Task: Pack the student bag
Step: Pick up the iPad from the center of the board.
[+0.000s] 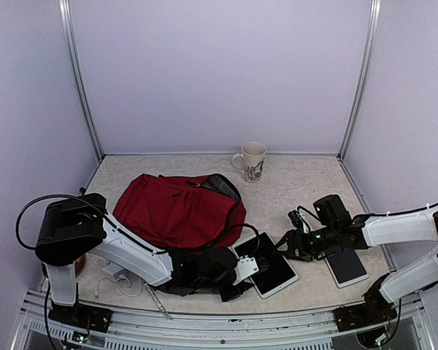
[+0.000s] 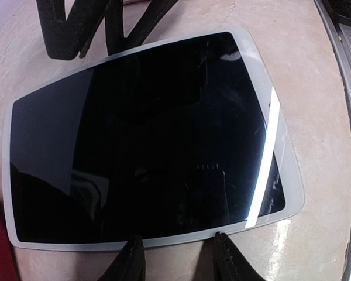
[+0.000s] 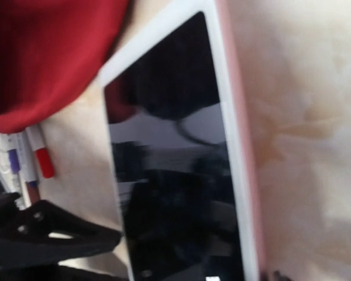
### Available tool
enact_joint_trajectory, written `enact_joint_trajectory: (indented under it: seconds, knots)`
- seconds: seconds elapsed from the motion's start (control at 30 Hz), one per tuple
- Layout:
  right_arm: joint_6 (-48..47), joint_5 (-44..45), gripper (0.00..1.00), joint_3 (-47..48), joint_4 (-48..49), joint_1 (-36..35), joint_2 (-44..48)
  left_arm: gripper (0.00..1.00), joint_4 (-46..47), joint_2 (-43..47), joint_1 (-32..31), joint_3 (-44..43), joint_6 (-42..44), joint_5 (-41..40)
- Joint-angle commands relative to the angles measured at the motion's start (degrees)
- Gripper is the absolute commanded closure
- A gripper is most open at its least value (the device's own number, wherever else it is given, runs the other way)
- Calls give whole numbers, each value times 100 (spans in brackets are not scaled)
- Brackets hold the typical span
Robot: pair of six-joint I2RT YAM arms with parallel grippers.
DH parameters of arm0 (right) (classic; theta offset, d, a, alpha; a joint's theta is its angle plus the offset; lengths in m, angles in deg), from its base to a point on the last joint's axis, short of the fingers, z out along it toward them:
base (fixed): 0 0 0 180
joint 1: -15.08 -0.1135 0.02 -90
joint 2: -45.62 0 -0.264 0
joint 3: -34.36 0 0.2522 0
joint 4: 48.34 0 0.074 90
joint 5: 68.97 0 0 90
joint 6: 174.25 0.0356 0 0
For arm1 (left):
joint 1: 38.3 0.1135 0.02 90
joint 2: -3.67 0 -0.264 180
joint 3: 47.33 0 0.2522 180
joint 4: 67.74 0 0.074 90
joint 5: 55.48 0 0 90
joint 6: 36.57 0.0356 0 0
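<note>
Note left gripper (image 2: 178, 257) with fingers apart at near edge of tablet (image 2: 146, 134), right gripper (image 1: 286, 246) likewise apart at its right side, backpack (image 1: 179, 208) just beside

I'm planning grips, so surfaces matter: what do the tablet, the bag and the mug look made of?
Tablet: glossy glass front in a white, likely plastic bezel; a bright streak reflects across it. Bag: matte dark-red fabric, soft; it slumps and creases. Mug: probably glazed ceramic, cream with a printed pattern.
</note>
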Motion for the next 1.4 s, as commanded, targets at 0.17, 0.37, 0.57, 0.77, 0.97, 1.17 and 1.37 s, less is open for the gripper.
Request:
enact_joint_trajectory:
  seconds: [0.17, 0.37, 0.57, 0.77, 0.97, 1.17, 1.37]
  knots:
    - [91, -1749, 38, -15, -157, -567, 189, 61, -343, -513, 267, 188, 45, -42]
    - [646, -1686, 41, -267, 529, -999, -94, 60, -294, -552, 279, 182, 45, -46]
    - [439, -1416, 38, -125, 121, -1197, -542, 60, -252, -637, 307, 191, 18, -45]
    - [-300, -1061, 35, 447, -1210, -1242, -783, 60, -267, -596, 349, 273, 49, -55]
    - [82, -2073, 34, 373, -252, -1286, 71, 58, -21, -408, 504, 489, -140, 182]
    - [360, -1963, 35, 407, 61, -1286, 343, 51, 324, -217, 696, 584, -370, 483]
    - [935, -1962, 35, 297, 757, -1345, 388, 48, 231, -491, 697, 393, -305, 310]
